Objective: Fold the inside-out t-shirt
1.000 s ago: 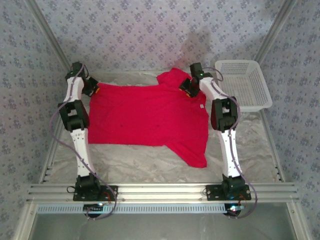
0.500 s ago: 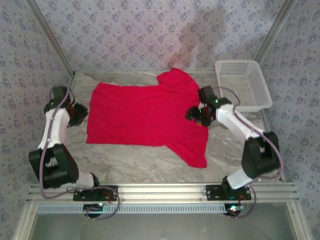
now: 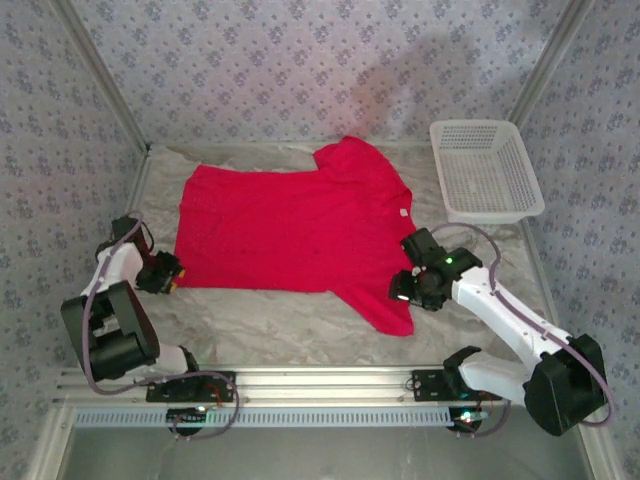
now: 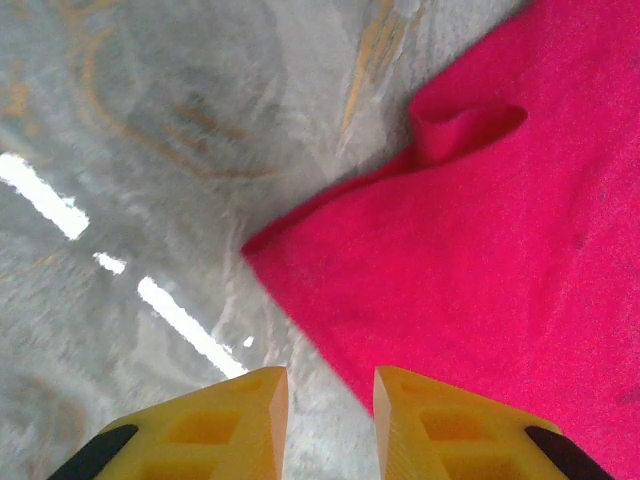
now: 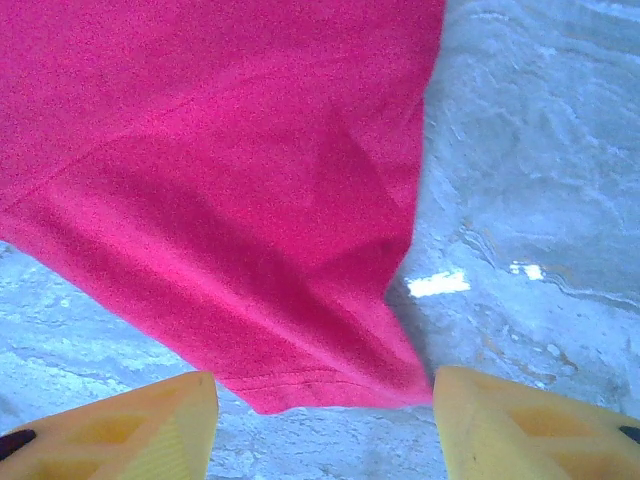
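Note:
The bright red t-shirt (image 3: 290, 225) lies spread flat on the table, one sleeve pointing to the back, the other toward the near right, with a small white tag (image 3: 405, 211) at its right edge. My left gripper (image 3: 166, 274) hovers low at the shirt's near left corner (image 4: 262, 250), its yellow fingers (image 4: 245, 420) a little apart and nothing between them. My right gripper (image 3: 404, 291) is open wide just above the near sleeve's hem (image 5: 330, 385), one finger (image 5: 150, 425) on each side of the hem, and holds nothing.
A white plastic basket (image 3: 484, 168) stands at the back right corner. The table has a smooth, pale grey marbled top. Patterned walls close in the back and both sides. An aluminium rail (image 3: 320, 382) runs along the near edge.
Both arms have drawn back from the shirt's far edge to its near edge. The left gripper moved to the near left corner, the right one to the near sleeve. The shirt stayed flat.

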Motion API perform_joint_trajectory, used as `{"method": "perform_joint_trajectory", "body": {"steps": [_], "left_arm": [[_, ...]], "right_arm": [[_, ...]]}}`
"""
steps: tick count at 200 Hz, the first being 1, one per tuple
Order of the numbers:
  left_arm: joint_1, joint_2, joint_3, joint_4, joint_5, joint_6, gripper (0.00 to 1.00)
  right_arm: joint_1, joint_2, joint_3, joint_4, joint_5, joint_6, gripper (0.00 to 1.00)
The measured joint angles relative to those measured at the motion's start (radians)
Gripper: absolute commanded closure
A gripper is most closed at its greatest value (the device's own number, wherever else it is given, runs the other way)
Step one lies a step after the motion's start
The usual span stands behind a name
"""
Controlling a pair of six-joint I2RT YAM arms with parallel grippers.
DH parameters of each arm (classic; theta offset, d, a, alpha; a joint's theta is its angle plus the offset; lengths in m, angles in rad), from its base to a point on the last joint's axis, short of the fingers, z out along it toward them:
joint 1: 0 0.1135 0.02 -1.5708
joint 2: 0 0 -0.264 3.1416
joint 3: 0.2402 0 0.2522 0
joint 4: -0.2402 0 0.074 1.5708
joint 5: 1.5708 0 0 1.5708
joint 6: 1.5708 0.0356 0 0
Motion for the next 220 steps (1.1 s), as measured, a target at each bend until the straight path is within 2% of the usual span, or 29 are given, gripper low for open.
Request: {"method": "perform_joint_trajectory", "body": {"steps": [30, 69, 93, 102, 116, 140, 190, 209, 220], "left_arm": [[0.000, 0.073, 0.000, 0.063, 0.004, -0.004, 0.73], [0.000, 0.149, 0.001, 0.124, 0.008, -0.015, 0.89], [0.000, 0.149, 0.002, 0.133, 0.008, -0.010, 0.92], [0.000, 0.146, 0.002, 0.133, 0.007, -0.006, 0.88], [0.000, 0.139, 0.002, 0.127, -0.002, 0.008, 0.71], [0.000, 0.097, 0.002, 0.098, -0.032, 0.005, 0.59], [0.000, 0.042, -0.002, 0.082, -0.047, 0.008, 0.59], [0.000, 0.059, -0.012, 0.089, -0.049, 0.006, 0.64], [0.000, 0.078, -0.019, 0.097, -0.049, 0.005, 0.70]], "right_arm": [[0.000, 0.000, -0.004, -0.031, 0.004, 0.003, 0.38], [0.000, 0.001, -0.012, -0.053, 0.000, 0.003, 0.37], [0.000, 0.015, -0.041, -0.054, -0.008, 0.006, 0.37], [0.003, 0.025, -0.052, -0.054, -0.014, 0.008, 0.37], [0.013, 0.043, -0.068, -0.054, -0.027, 0.014, 0.36], [0.029, 0.066, -0.082, -0.055, -0.035, 0.019, 0.36], [0.034, 0.102, -0.083, -0.037, -0.057, 0.024, 0.36], [0.034, 0.108, -0.083, -0.034, -0.064, 0.023, 0.35], [0.034, 0.108, -0.083, -0.034, -0.066, 0.023, 0.35]]}}
